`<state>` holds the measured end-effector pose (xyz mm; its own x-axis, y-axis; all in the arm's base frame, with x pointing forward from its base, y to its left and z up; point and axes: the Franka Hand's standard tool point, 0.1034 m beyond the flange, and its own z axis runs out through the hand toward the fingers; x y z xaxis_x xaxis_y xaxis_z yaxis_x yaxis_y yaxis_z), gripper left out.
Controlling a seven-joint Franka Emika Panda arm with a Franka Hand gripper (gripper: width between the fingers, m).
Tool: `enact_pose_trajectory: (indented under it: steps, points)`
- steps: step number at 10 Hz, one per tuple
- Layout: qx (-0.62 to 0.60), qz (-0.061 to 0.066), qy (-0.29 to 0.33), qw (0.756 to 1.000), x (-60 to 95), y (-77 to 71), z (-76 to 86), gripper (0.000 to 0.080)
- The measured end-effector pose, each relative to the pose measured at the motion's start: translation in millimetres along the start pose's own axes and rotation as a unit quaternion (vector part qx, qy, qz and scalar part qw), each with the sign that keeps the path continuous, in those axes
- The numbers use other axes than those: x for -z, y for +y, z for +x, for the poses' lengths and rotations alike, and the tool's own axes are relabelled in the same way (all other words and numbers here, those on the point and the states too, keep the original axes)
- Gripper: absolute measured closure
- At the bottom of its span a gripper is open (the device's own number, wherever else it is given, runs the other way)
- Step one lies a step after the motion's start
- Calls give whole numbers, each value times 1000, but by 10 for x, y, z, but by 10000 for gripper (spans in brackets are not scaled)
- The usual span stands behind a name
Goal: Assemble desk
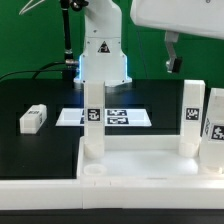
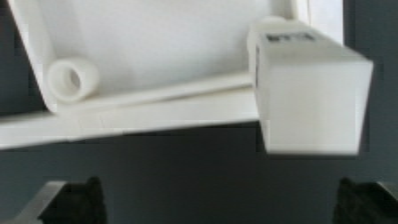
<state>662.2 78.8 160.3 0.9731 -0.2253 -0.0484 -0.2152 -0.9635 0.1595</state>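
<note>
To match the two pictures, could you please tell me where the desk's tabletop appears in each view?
Exterior view: the tabletop fills the foreground, nearer the camera than the marker board, with legs standing at its rim.
Wrist view: a corner of the tabletop shows, its round socket beside an upright leg.
Shared landmark: an upright leg at the rim; which exterior-view leg it is, I cannot tell.

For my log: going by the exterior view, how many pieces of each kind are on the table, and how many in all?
Legs: 4 (one lying flat, three upright)
Tabletop: 1
Marker board: 1
Total: 6
</note>
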Motion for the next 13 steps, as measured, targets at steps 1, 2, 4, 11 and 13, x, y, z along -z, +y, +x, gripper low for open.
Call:
enact_pose_trajectory:
  steps: [1,2,4,11,13]
  points:
    - [-8,2,12,1000,-30,-96,30,150]
    - [-12,5,12,1000,-67,-206,-17,150]
    - [-26,3,14,1000,-137,-328,-63,150]
    - [-74,6,11,997,-334,-471,-179,406]
    - [-147,7,10,989,-334,-470,-178,512]
